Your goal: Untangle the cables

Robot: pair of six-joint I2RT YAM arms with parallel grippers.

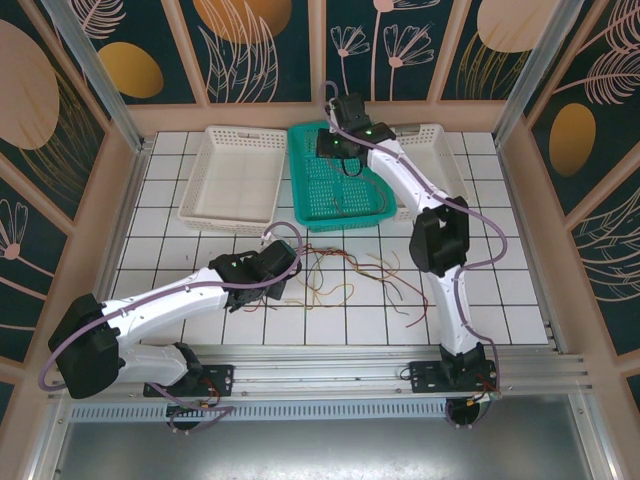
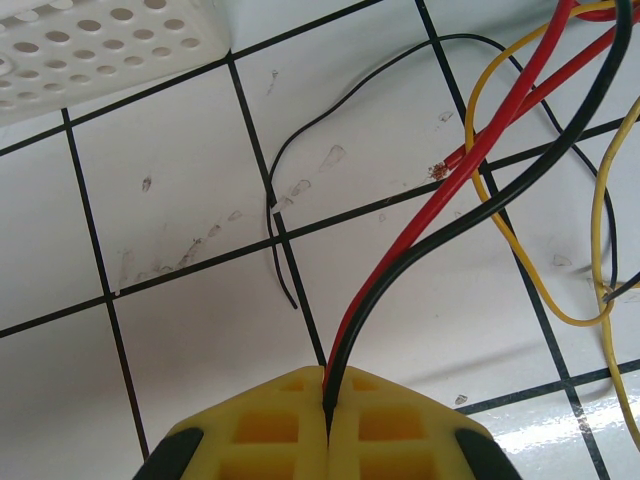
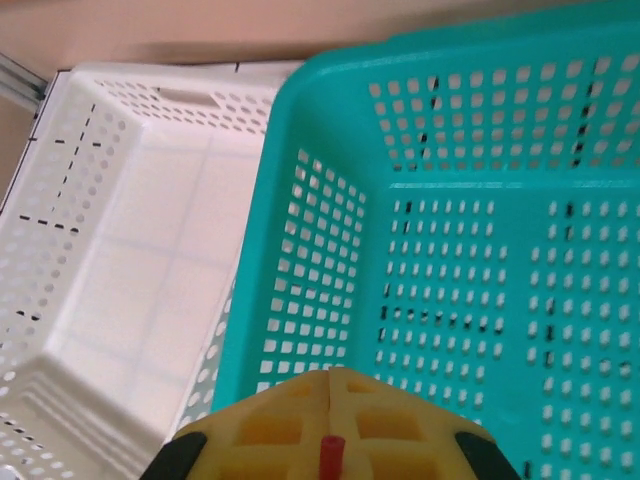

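Two cables (image 2: 335, 350) sit pinched in my left fingers (image 2: 270, 430), so my right fingers (image 3: 270, 430), nipping a red stub (image 3: 332, 450), should pull slowly toward twelve o'clock.

White tiled table (image 1: 500, 290), black grid lines; far side holds left white basket (image 1: 228, 222), teal basket (image 1: 345, 222) just beside it, right white basket (image 1: 440, 150); thin cables (image 1: 345, 275) sprawl mid-table on tiles

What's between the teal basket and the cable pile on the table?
Top view: just bare white tiles between the teal basket and the cables; nothing lies in that strip.
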